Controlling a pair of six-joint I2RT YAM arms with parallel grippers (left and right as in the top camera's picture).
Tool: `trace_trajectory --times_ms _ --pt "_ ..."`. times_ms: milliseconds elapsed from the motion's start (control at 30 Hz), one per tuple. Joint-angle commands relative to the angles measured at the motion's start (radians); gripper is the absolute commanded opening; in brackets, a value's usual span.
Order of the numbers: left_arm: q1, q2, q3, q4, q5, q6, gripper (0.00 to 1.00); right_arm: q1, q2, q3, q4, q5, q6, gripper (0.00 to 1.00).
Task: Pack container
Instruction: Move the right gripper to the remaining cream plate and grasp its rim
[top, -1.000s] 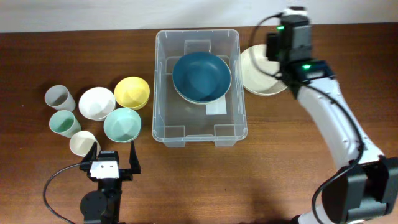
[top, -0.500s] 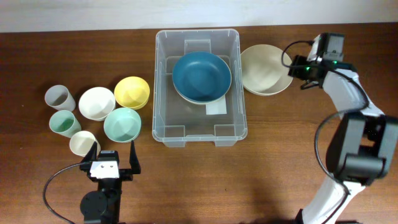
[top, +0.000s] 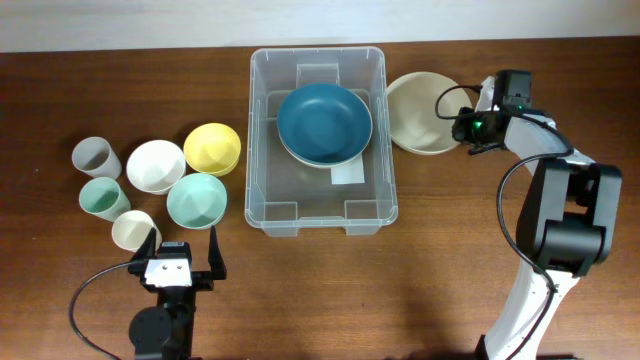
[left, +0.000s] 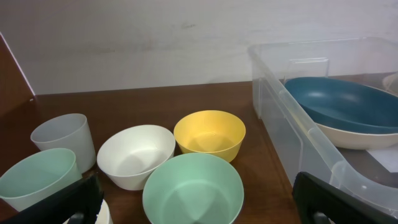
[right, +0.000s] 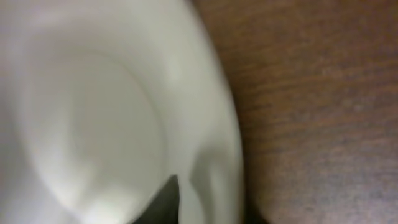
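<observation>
We see the right gripper (top: 467, 128) at the right rim of the cream bowl (top: 418, 112), fingers either side of it but too blurred to tell if they pinch; the left gripper (top: 183, 247) rests wide open. The container (top: 258, 130) stands mid desk (top: 450, 250), just left of that bowl, blue bowl (top: 325, 122) inside. We want a firm rim pinch, then a lift clear over the wall.

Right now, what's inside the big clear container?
A dark blue bowl sits nested in a cream bowl in the container. A white label shows on the base beside them. The bowls cover the rest of the label and the base beneath.
</observation>
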Motion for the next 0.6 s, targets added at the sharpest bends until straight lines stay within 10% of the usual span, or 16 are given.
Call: trace_trajectory --times_ms 0,567 --pt "-0.003 -0.008 -0.008 0.002 0.008 0.016 1.0 -0.017 0.003 0.003 -0.028 -0.012 -0.009 0.04" --pt "-0.003 -0.008 -0.008 0.002 0.008 0.016 1.0 -0.222 -0.453 0.072 -0.198 -0.039 -0.022 0.04"
